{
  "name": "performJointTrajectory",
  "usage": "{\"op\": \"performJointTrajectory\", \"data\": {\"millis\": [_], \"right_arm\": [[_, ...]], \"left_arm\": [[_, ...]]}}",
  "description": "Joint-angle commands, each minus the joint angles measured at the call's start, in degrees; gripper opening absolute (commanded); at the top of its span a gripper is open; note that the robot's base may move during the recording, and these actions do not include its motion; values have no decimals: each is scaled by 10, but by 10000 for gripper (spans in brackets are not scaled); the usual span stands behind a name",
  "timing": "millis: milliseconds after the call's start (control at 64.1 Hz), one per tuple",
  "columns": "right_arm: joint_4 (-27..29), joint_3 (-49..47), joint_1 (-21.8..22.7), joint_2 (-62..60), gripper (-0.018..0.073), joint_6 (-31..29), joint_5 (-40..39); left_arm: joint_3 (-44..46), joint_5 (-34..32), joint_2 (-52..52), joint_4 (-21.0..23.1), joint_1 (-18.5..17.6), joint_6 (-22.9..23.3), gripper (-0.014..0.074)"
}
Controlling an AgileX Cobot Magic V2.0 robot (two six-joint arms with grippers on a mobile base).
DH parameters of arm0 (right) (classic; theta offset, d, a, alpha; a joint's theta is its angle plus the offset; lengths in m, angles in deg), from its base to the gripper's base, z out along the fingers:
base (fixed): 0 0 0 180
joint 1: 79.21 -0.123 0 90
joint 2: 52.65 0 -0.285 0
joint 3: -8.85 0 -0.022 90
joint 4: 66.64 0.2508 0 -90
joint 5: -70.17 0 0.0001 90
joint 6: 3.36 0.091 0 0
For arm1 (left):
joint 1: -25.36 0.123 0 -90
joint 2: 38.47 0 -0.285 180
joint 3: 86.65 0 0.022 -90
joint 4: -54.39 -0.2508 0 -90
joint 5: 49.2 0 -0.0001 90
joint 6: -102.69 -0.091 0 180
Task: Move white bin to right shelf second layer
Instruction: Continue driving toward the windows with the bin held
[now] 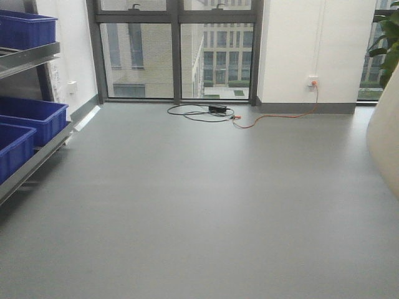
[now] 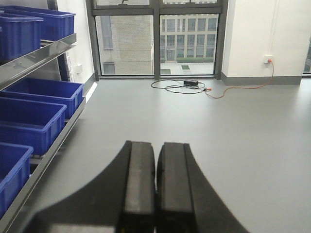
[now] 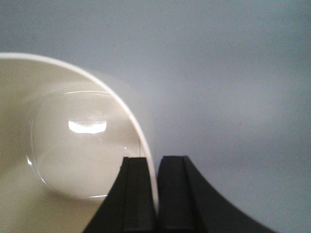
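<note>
The right claw pinches the thin wall of the white bin — 1 finger inside, 1 outside — likely so the tub can be carried by its rim above the floor. The left claw is pressed together, empty, pointing past the blue crates. The right shelf second layer isn't in view.

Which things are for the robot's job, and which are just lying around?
For the job: glossy cream-white plastic tub, rim pinched in the black right hand.
Just lying about: blue plastic crates, black and orange floor cables.
</note>
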Motion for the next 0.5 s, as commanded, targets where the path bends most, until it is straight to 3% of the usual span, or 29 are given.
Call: {"op": "performJointTrajectory", "data": {"millis": [0, 484], "right_arm": [[1, -15, 3, -1, 55, -3, -42], [1, -15, 3, -1, 55, -3, -41]], "left_arm": [[-17, -48, -8, 4, 0, 3, 85], [-17, -48, -8, 4, 0, 3, 85]]}}
